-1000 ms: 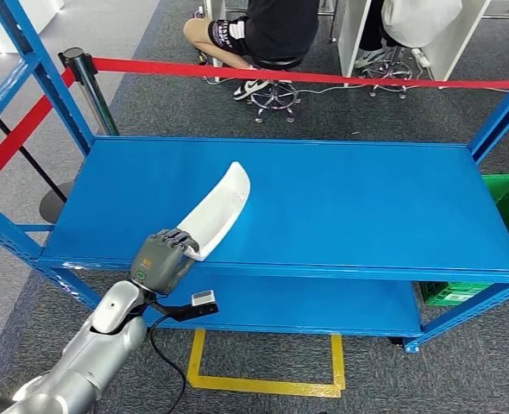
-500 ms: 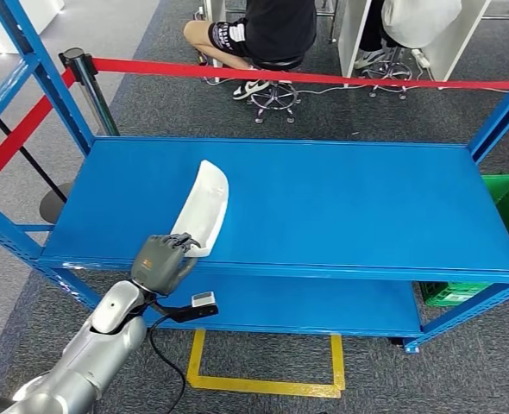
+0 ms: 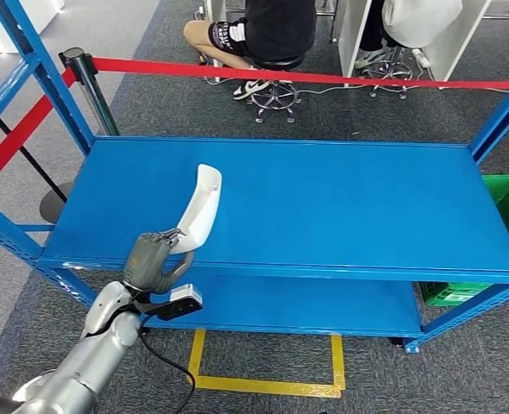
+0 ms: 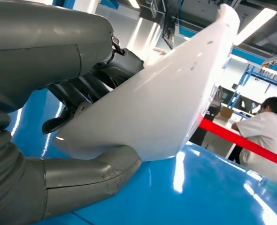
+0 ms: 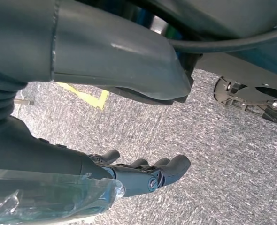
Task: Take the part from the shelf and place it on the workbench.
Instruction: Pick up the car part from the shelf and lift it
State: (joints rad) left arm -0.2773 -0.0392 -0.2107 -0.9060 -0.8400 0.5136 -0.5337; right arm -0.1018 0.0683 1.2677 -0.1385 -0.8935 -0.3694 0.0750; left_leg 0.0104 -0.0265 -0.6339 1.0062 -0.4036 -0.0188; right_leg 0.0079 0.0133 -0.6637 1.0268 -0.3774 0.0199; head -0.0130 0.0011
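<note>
With the left hand (image 3: 149, 261) gripping the white part (image 3: 199, 207) by its near end, lift it straight off the blue shelf (image 3: 343, 207), keeping the long free end from tipping; the right hand (image 5: 144, 176) hangs empty, fingers loosely extended.

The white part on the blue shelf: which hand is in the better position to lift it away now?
The left hand. It already grips the near end of the white part at the front edge of the blue shelf. The right hand hangs low over the grey floor, holding nothing.

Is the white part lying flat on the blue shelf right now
No, the left hand grips the white part at its near end, with the far end raised off the blue shelf.
</note>
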